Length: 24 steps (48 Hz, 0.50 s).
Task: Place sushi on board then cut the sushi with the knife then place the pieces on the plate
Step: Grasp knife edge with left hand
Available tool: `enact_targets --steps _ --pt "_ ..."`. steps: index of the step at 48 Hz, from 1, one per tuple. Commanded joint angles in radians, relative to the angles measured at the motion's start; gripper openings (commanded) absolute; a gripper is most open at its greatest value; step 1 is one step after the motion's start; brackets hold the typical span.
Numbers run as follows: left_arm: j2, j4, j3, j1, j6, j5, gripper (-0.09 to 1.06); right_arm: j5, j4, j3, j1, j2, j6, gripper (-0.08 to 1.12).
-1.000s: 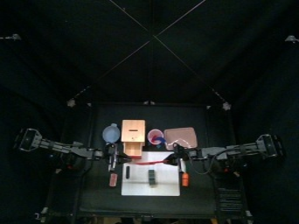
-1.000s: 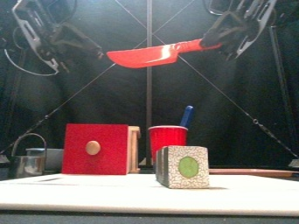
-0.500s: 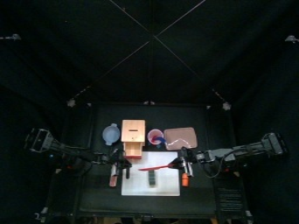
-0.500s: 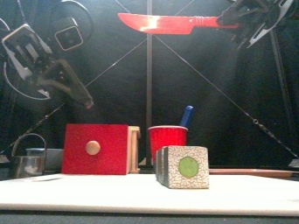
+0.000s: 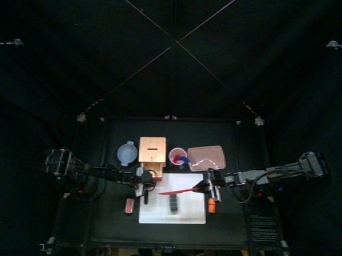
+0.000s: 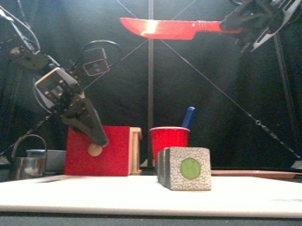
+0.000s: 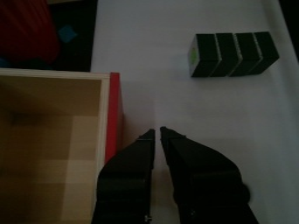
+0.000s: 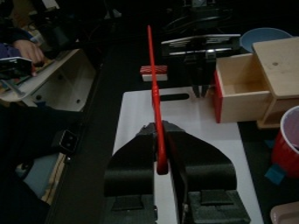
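Sushi roll: on the white cutting board, near its middle. Four dark green blocks side by side, none parted. Placing looks done, and pushing the wooden box's drawer shut is the step in hand.

Right gripper: its fingers are clamped on the handle of the red knife. The blade is level, high above the table and well clear of the roll. It seems to lie across the roll's length, which suits a seam cut.

Left gripper: fingers all but closed, a thin slit between them, nothing held. It hangs over the board just beside the wooden box, apart from the roll.

To cut well, as I judge it:
- Spread the left fingers before you approach. Closed, they would only shove the roll.
- Settle them around one end block to pin it, and mind the box corner on the way.
- Line the blade over a seam between blocks, not over a block's face.
- Keep the blade's flat upright and come straight down, slowly. A slanted push likely skids the roll along the smooth board.
- Keep the cut clear of the pinning fingers.

The pink tray waits behind the board for the pieces.
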Motion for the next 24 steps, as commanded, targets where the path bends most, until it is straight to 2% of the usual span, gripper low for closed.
enact_targets --steps 1,3,9,16,24 --pt "-0.008 0.074 -0.040 0.054 0.011 0.048 0.57 -0.034 -0.002 -0.005 -0.002 -0.008 -0.003 0.39" --pt "-0.011 0.100 -0.048 0.064 0.014 0.066 0.57 -0.040 -0.002 -0.002 -0.002 -0.008 -0.003 0.39" --pt "-0.021 0.129 -0.066 0.086 0.014 0.094 0.57 -0.046 -0.002 0.005 -0.002 -0.008 -0.003 0.39" --pt "-0.025 0.132 -0.071 0.103 0.014 0.091 0.57 -0.046 -0.002 0.009 -0.002 -0.008 -0.003 0.39" --pt "-0.031 0.130 -0.077 0.097 0.014 0.072 0.57 -0.046 -0.002 0.012 -0.002 -0.008 -0.003 0.39"
